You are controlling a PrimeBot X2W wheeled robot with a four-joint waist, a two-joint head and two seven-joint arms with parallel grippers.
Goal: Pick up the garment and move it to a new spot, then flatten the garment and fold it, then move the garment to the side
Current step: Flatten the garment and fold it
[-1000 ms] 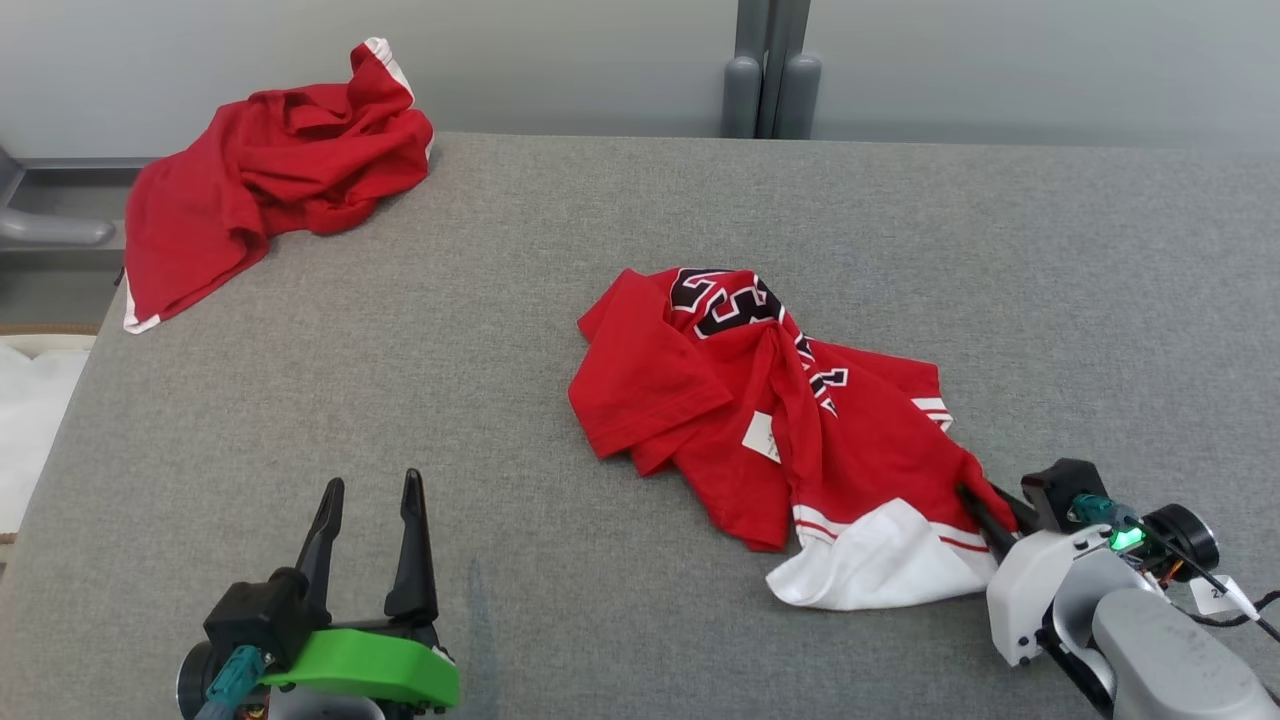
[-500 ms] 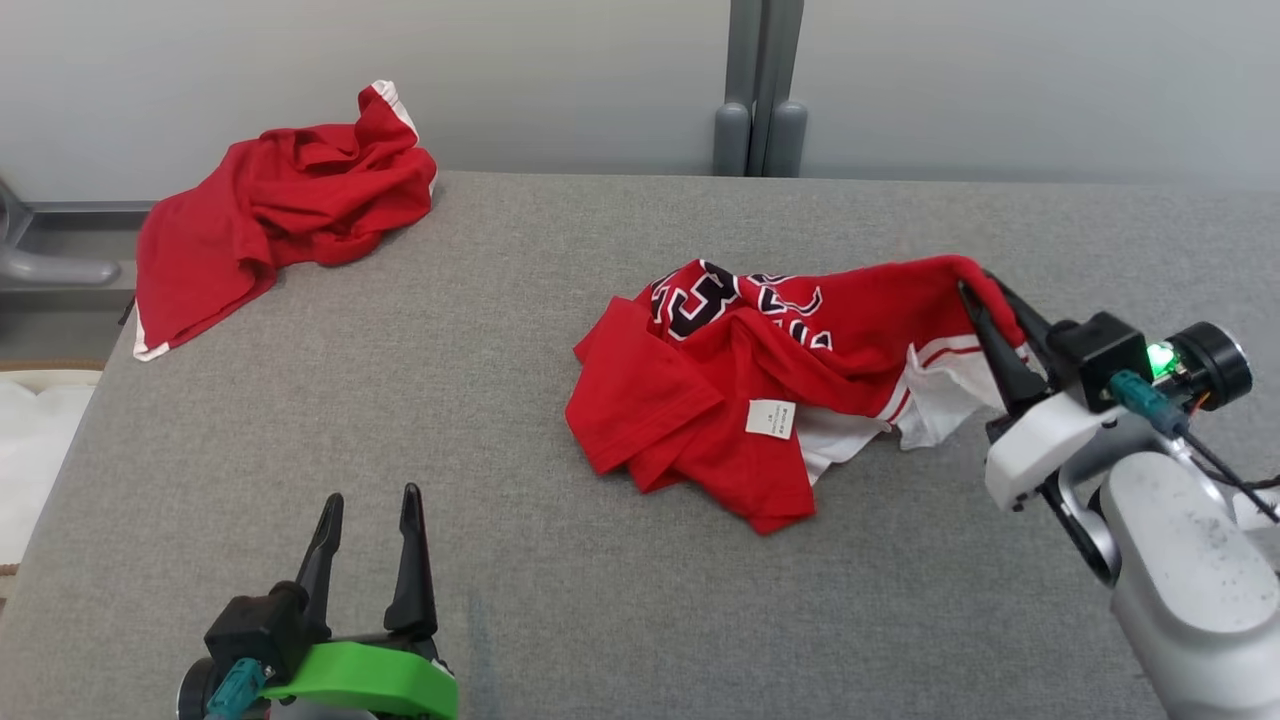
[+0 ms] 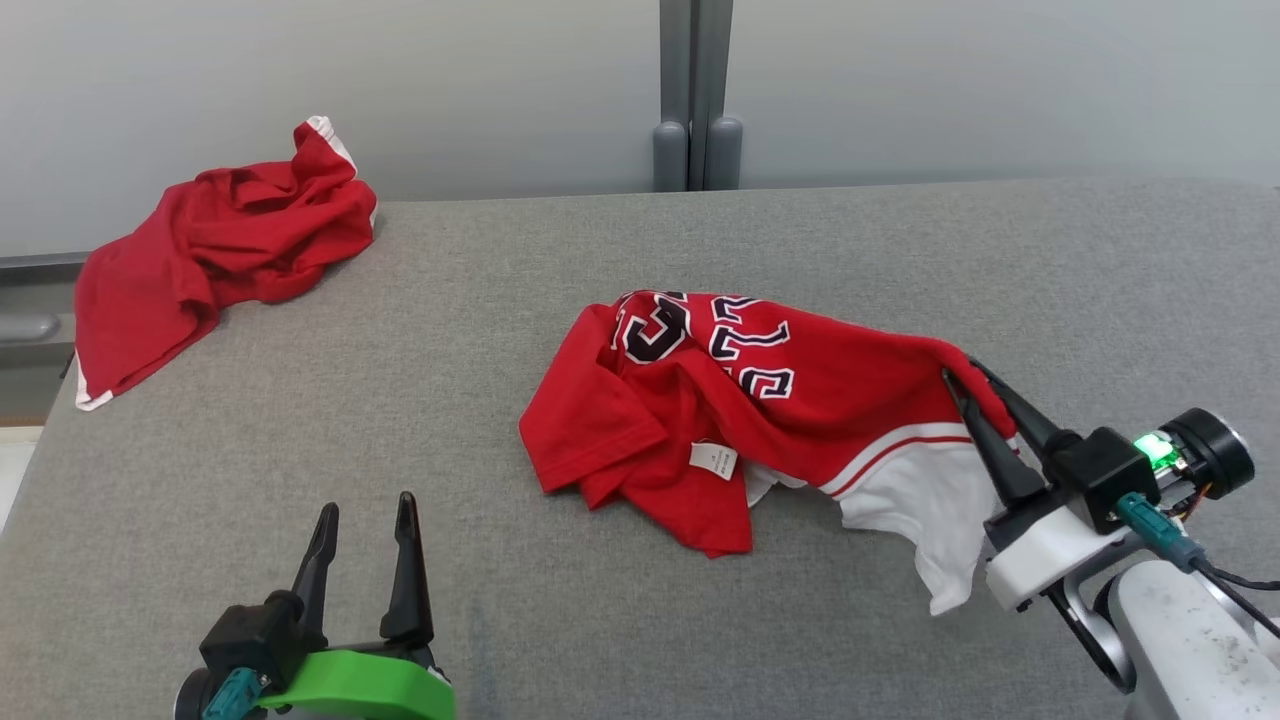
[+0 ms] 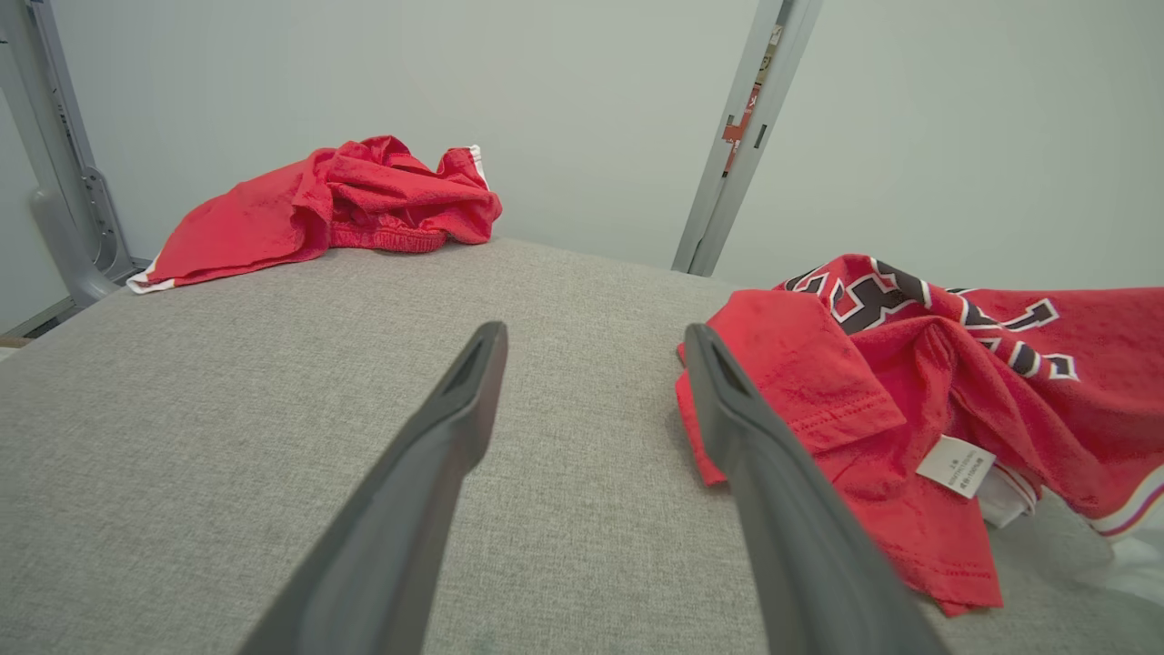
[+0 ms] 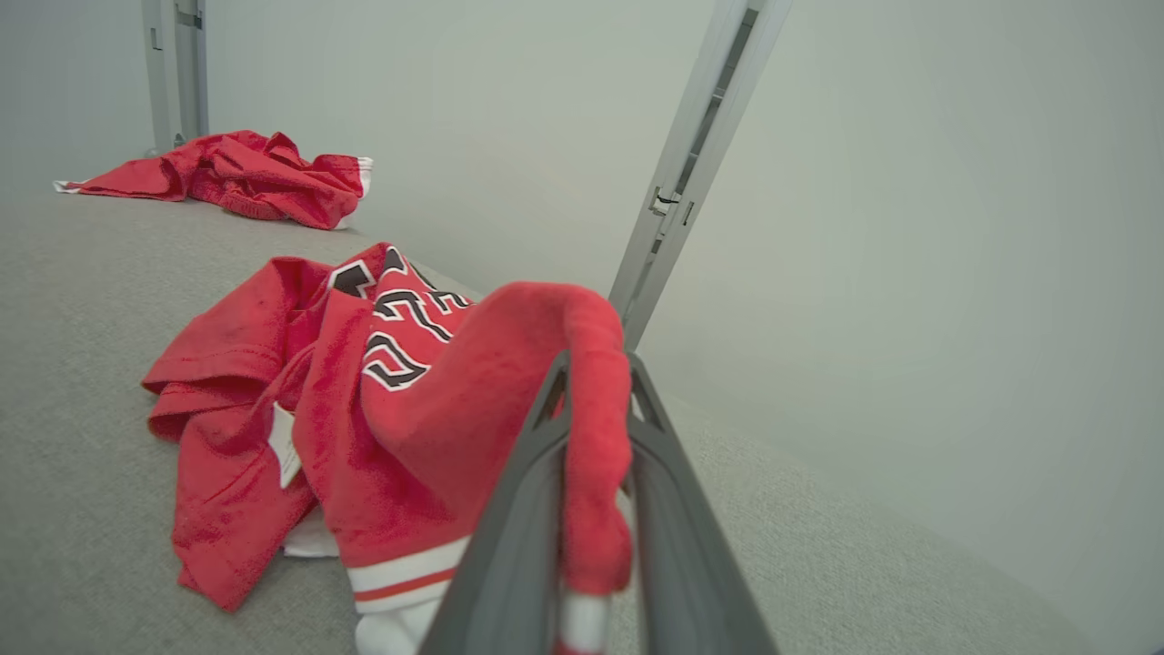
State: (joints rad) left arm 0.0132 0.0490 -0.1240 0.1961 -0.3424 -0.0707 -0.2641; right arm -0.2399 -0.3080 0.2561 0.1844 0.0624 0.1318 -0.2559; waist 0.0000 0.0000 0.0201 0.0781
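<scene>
right gripper (image 3: 962, 378) clamped on soft crumpled red jersey (image 3: 800, 400); left gripper (image 3: 366, 503) splayed, empty

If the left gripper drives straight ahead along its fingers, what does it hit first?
The left gripper probably meets bare table first; the numbered jersey lies just right of its line, depth unclear.

setting: a robot lab or test bay, not a home. indicators: a wide work table (image 3: 300, 480) covered in plain grey fabric; bare pale wall panels (image 3: 400, 80) behind it; a grey metal frame post (image 3: 695, 90) at the table's far edge; an exposed teal connector (image 3: 1150, 522) on robot hardware; sample pieces on the table, a printed red jersey (image 3: 800, 390) and a second red garment (image 3: 210, 250).
</scene>
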